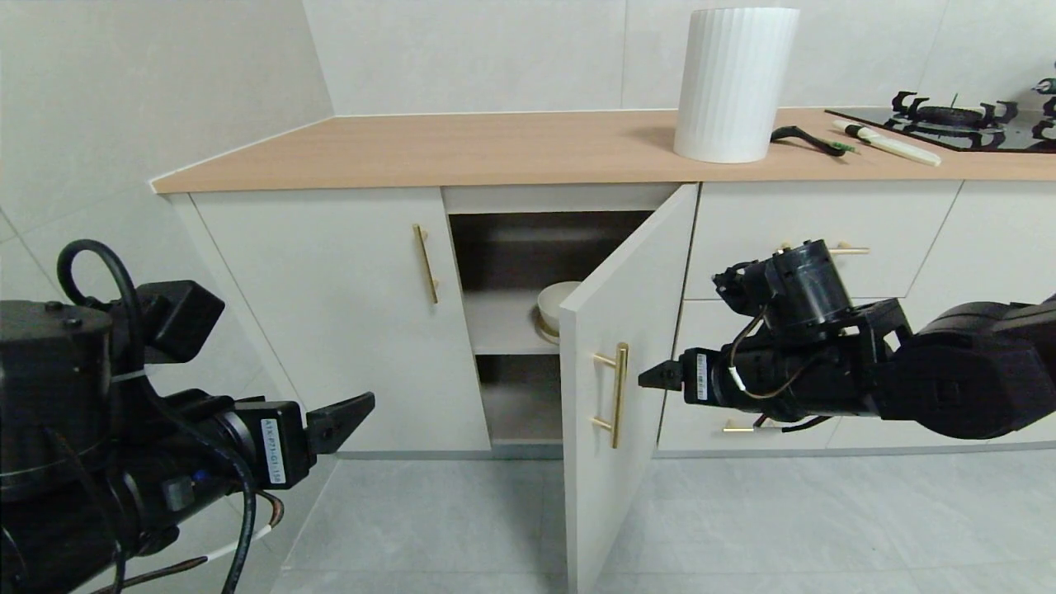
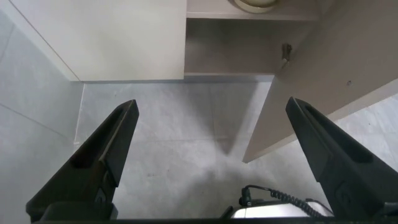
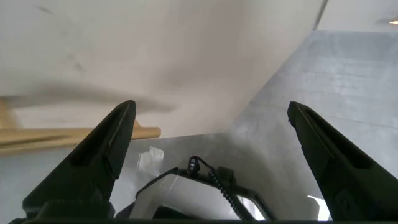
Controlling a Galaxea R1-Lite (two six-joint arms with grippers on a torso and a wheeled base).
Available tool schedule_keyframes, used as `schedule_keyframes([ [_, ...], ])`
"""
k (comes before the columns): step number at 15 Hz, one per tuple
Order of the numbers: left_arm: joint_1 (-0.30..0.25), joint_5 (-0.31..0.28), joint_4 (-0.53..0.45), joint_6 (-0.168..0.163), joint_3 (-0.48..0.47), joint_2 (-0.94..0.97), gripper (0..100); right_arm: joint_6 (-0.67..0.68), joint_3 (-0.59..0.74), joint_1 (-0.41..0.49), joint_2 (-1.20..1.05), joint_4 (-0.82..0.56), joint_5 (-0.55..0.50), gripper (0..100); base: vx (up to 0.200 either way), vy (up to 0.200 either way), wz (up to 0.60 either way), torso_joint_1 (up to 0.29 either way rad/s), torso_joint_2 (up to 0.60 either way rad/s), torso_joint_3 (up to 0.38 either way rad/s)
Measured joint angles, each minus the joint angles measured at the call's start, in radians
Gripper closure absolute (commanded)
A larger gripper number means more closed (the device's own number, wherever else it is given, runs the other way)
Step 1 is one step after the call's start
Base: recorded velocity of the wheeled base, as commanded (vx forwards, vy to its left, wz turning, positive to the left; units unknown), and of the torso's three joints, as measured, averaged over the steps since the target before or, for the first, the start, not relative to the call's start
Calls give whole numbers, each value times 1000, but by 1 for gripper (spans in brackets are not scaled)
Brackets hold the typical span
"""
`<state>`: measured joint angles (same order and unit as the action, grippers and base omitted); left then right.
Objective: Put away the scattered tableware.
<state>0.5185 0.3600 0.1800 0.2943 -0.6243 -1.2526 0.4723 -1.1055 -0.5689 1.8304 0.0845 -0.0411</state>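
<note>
Bowl on the cabinet's upper shelf, beyond and left of my right pincer, behind open door. Upright door handle just ahead of it, right arm nearer. Both pincers spread wide, empty; left pincer well off

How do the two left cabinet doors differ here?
The left door is shut flush; the right door stands swung open, exposing a bowl on the shelf. The right claw sits close by the right door's handle; the left claw hangs apart from the left door. Both are pale with vertical gold handles.
</note>
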Motion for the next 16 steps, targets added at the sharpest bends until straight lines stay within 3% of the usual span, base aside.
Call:
schedule_keyframes([
  [3, 2, 0, 0, 1, 3, -3, 0, 22, 0, 0, 49, 70, -10, 0, 0, 0, 0, 0, 0, 0],
  [8, 12, 0, -1, -3, 6, 0, 0, 48, 1, 0, 74, 76, -12, 0, 0, 0, 0, 0, 0, 0],
  [10, 13, 1, -1, -18, 10, 2, 0, 71, 2, -5, 86, 114, -22, 0, 200, 0, 0, -5, 2, 2],
  [16, 11, 0, -1, -19, 10, 3, 0, 137, -1, -29, 137, 207, -48, 0, 200, 0, 0, 1, 2, 2],
])
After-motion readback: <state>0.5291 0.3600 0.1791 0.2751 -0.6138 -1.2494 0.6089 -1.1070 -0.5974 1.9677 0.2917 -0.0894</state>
